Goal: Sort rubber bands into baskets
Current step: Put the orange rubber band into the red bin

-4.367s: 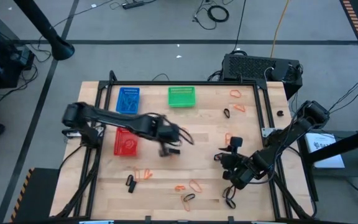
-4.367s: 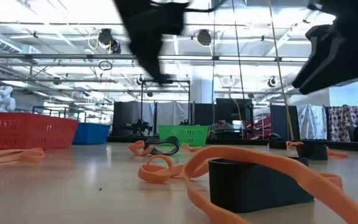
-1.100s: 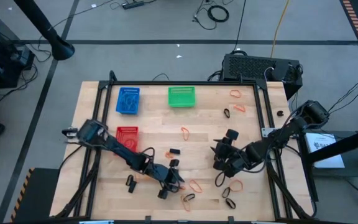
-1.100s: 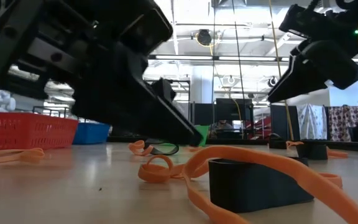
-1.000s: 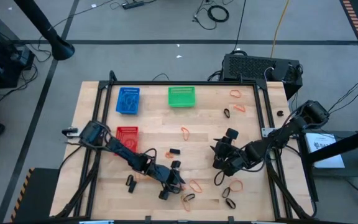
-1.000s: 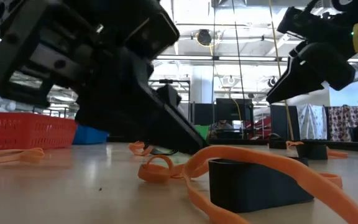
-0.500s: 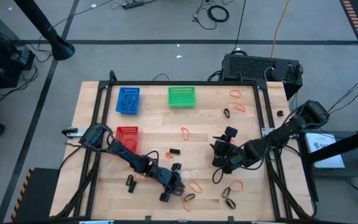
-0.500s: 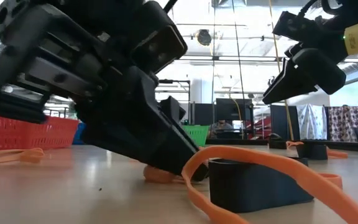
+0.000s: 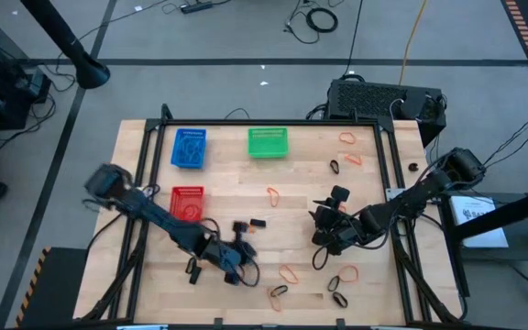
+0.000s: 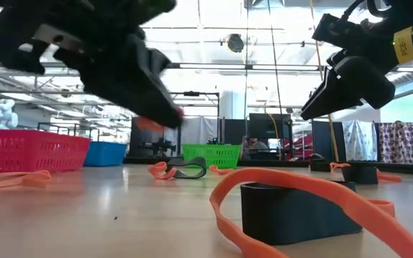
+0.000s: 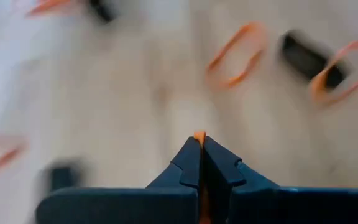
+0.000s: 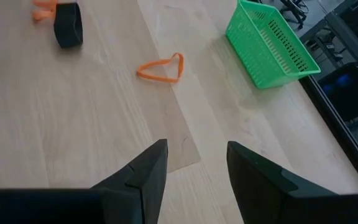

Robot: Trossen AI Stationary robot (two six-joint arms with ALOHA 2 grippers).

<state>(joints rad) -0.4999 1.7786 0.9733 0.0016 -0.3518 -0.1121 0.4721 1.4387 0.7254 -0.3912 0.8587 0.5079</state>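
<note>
One orange band [image 11: 199,135] pinched in left jaws; carry level over red basket [image 9: 187,203], release low. Right jaws spread, empty.

My left pincer [image 11: 199,152] is pressed closed on a thin orange rubber band [image 11: 199,135]; blurred orange bands [image 11: 236,55] lie beyond on the desk [image 11: 135,99].

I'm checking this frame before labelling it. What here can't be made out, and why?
- Left claw: an orange band is pinched, but only a sliver shows between the shut fingers.
- Left wrist view: the loose bands beyond are motion-blurred.
- High view: what lies in the blue basket and red basket is too small to tell.
- Low view: a black band close up blocks the table behind.
</note>
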